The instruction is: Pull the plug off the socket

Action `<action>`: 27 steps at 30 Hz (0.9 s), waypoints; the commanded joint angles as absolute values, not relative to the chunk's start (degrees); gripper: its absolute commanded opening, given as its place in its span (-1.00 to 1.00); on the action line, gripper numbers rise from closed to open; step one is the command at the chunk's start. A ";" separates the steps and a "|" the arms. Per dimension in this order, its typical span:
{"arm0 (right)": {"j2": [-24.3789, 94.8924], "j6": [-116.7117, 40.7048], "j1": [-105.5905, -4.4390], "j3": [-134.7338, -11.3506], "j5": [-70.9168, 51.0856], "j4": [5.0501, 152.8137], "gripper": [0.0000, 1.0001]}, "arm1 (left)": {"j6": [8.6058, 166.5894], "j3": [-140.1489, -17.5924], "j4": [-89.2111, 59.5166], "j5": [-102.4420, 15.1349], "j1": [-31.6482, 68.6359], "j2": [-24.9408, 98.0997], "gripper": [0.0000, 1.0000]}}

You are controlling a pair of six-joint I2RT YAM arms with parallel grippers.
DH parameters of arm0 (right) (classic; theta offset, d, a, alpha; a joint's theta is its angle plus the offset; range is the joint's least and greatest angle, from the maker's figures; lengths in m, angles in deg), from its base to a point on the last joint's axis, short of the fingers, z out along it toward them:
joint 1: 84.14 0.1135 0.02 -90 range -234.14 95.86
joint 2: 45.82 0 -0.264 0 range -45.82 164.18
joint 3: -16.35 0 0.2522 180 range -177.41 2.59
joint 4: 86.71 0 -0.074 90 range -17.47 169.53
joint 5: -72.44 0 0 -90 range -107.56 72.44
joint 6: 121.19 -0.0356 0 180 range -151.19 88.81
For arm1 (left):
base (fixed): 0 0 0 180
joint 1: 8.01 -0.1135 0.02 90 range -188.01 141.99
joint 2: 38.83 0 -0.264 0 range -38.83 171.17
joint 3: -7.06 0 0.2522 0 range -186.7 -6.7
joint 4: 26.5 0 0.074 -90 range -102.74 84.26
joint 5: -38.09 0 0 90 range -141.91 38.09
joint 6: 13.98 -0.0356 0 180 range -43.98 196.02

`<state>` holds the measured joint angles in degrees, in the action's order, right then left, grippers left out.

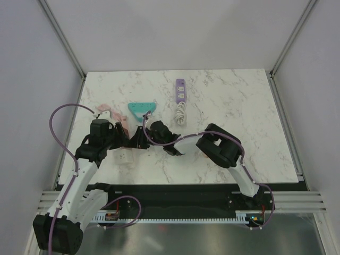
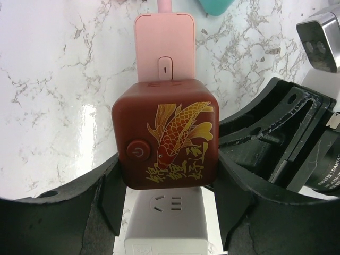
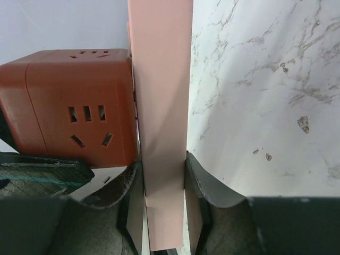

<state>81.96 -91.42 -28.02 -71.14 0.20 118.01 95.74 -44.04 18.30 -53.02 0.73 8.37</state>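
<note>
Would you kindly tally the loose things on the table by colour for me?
Purple: 1, power strip
Teal: 1, triangular piece
Pink: 1, flat block
Red-brown: 1, cube socket
White: 1, outlet block
Total: 5

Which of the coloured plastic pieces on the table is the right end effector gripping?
The flat pink plastic piece, clamped between the right end effector's fingers, unlike the red-brown cube socket beside it.
</note>
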 commanded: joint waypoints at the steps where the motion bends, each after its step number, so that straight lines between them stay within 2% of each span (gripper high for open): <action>1: 87.06 -92.71 -30.18 -69.56 -4.82 113.54 -1.00 | 96.94 -46.78 9.76 -45.32 1.22 6.08 -0.96; 12: 89.79 -95.88 -30.62 -71.23 -1.82 118.03 -1.00 | 96.85 -46.78 10.55 -47.43 1.13 5.65 -0.96; 15: 89.00 -92.63 -30.62 -72.29 -4.10 112.06 -1.00 | 96.76 -46.69 10.81 -48.39 1.22 5.56 -0.95; 17: 87.25 -86.00 -29.83 -75.87 -12.66 97.51 -1.00 | 96.76 -47.22 11.77 -50.32 1.13 5.65 -0.95; 19: 85.32 -83.41 -28.34 -76.77 -17.19 91.24 -1.00 | 96.76 -47.66 12.83 -51.56 1.13 6.52 -0.95; 24: 87.24 -86.72 -28.86 -76.60 -12.21 95.07 -1.00 | 96.76 -47.75 12.83 -51.21 1.13 6.26 -0.95; 27: 89.61 -91.37 -29.47 -75.28 -4.59 107.23 -1.00 | 96.85 -47.22 11.78 -48.33 1.13 5.12 -0.95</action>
